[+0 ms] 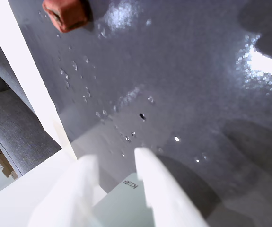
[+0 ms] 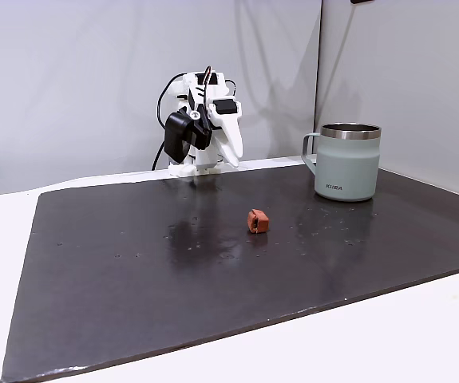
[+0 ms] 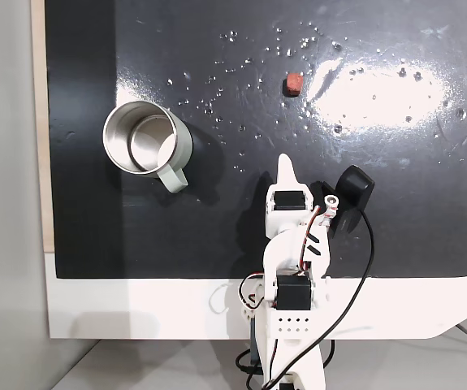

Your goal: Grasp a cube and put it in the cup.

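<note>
Resting on the dark mat, the cube lies free near the middle of the surface in a fixed view, with nothing touching it. In the top-down fixed view the cube sits ahead of the arm, beside a bright glare patch. In the wrist view the cube appears at the upper left edge, well apart from the fingers.

The gripper holds nothing; its two white fingers stand a narrow gap apart above the mat. In a fixed view the gripper points downward at the back edge of the mat, folded close to the arm's base.

The cup stands upright at the right of that view, handle to its left, well apart from the cube. From above, the cup shows a bare steel interior.
</note>
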{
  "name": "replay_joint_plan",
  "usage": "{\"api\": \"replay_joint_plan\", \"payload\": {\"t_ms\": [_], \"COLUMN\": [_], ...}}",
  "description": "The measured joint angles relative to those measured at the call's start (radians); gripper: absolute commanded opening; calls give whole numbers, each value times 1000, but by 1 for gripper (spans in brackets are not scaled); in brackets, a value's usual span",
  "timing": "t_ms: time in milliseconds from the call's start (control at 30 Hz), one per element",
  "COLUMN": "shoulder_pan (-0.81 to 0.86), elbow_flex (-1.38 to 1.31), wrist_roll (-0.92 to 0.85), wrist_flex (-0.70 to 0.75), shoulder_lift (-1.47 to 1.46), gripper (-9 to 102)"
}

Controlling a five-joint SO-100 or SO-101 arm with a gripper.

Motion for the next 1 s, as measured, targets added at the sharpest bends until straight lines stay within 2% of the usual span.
{"api": "replay_joint_plan", "payload": {"t_ms": [567, 767, 1000], "shoulder_pan": [2, 32, 35], "elbow_flex": [0, -2, -181], "wrist_roll": [15, -40, -84], "wrist_flex": [0, 14, 94], "shoulder_lift": [0, 0, -61], "gripper": [0, 0, 0]}}
